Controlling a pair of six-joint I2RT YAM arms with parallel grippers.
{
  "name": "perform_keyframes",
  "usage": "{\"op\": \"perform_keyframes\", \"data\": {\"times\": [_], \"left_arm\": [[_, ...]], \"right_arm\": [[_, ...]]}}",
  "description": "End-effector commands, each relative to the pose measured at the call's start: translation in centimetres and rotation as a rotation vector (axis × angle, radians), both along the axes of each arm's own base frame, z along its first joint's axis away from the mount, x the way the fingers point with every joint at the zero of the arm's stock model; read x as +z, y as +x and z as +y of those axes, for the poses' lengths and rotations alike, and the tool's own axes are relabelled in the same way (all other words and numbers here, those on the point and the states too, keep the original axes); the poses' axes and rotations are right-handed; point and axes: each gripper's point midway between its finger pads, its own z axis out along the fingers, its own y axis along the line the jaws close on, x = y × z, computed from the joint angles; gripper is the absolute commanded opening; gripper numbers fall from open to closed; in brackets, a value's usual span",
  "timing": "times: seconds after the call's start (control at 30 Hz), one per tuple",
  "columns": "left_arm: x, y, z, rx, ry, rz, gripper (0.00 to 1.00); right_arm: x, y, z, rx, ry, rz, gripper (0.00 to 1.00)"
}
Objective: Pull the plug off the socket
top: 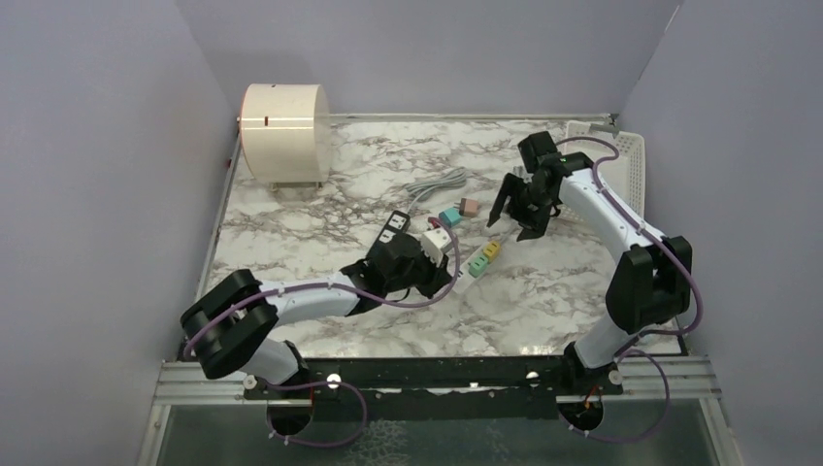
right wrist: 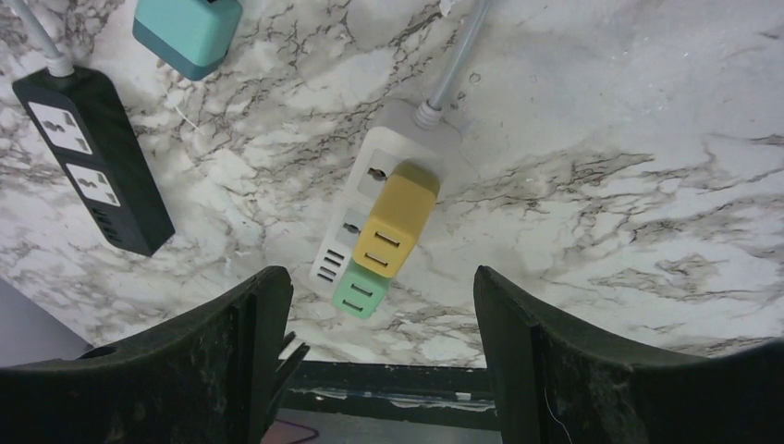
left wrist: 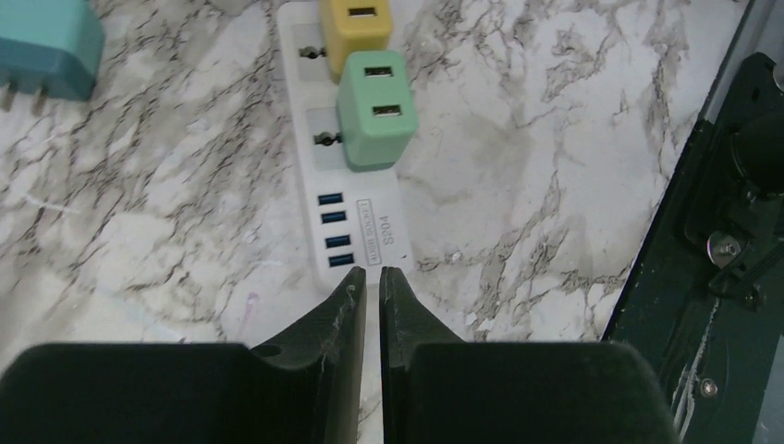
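On the marble table (top: 543,301) lies a white power strip (left wrist: 305,102), and the yellow plug (left wrist: 356,28) and the green plug (left wrist: 374,111) sit side by side in its sockets. The right claw (right wrist: 381,277) hangs above them spread wide and holds nothing. The left claw (left wrist: 372,276) is pressed almost together, empty, just by the strip's end with four blue ports (left wrist: 335,231), where a tiny label (left wrist: 374,227) looks like S704.

Ahead of your left claw (left wrist: 371,277), the yellow plug (left wrist: 355,26) is cut by the picture's top edge, and the white power strip (left wrist: 325,157) runs out of view with it. Off to the claw's left, the teal plug (left wrist: 46,46) is cropped too. The fine print on the strip's label (left wrist: 376,227) is too small to read.
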Motion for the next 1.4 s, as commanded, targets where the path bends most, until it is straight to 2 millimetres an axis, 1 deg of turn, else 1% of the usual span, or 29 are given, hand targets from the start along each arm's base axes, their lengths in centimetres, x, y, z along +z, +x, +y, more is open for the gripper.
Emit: {"op": "perform_keyframes", "data": {"times": [0.0,0.07,0.2,0.43,0.57,0.7,0.73,0.77,0.8,0.83,1.0,1.1,1.37], "left_arm": [[2.2,-0.8,-4.4,-0.130,-0.088,-0.055,0.11],[1.8,-0.8,-5.1,-0.137,-0.080,-0.046,0.12],[0.7,-0.4,-5.5,-0.125,-0.055,-0.037,0.12],[-1.7,-0.6,-6.0,-0.124,-0.025,0.014,0.00],[-2.8,-0.4,-5.9,-0.093,-0.008,0.021,0.00],[-3.5,-0.2,-5.9,-0.074,0.002,0.026,0.00],[-3.5,-0.1,-6.0,-0.074,-0.002,0.026,0.00],[-3.4,-0.2,-6.1,-0.076,-0.005,0.028,0.00],[-4.4,-0.2,-6.1,-0.075,0.014,0.044,0.00],[-4.7,-0.3,-6.1,-0.075,0.019,0.051,0.00],[-5.6,-0.4,-6.1,-0.069,0.029,0.072,0.00],[-6.2,-0.4,-6.3,-0.064,0.032,0.090,0.00],[-7.4,-0.8,-6.0,-0.056,0.041,0.118,0.00]], "right_arm": [[-0.3,-1.8,1.4,0.021,0.030,0.071,0.77],[-0.2,-1.9,1.7,0.026,0.031,0.071,0.77],[-0.6,-2.1,2.0,0.035,0.028,0.078,0.77],[-2.2,-2.7,2.5,0.048,0.029,0.119,0.77],[-2.6,-2.6,2.6,0.049,0.024,0.131,0.77],[-3.0,-2.7,2.7,0.031,0.034,0.143,0.75],[-3.2,-2.9,2.7,0.025,0.032,0.150,0.75],[-3.5,-3.0,2.7,0.016,0.026,0.157,0.75],[-3.8,-3.2,2.5,0.002,0.016,0.167,0.73],[-4.1,-3.4,2.4,-0.012,0.003,0.176,0.71],[-5.0,-4.2,2.4,-0.053,-0.009,0.215,0.61],[-5.4,-4.3,2.3,-0.067,-0.026,0.220,0.55],[-6.3,-3.3,1.7,-0.095,-0.083,0.217,0.54]]}}
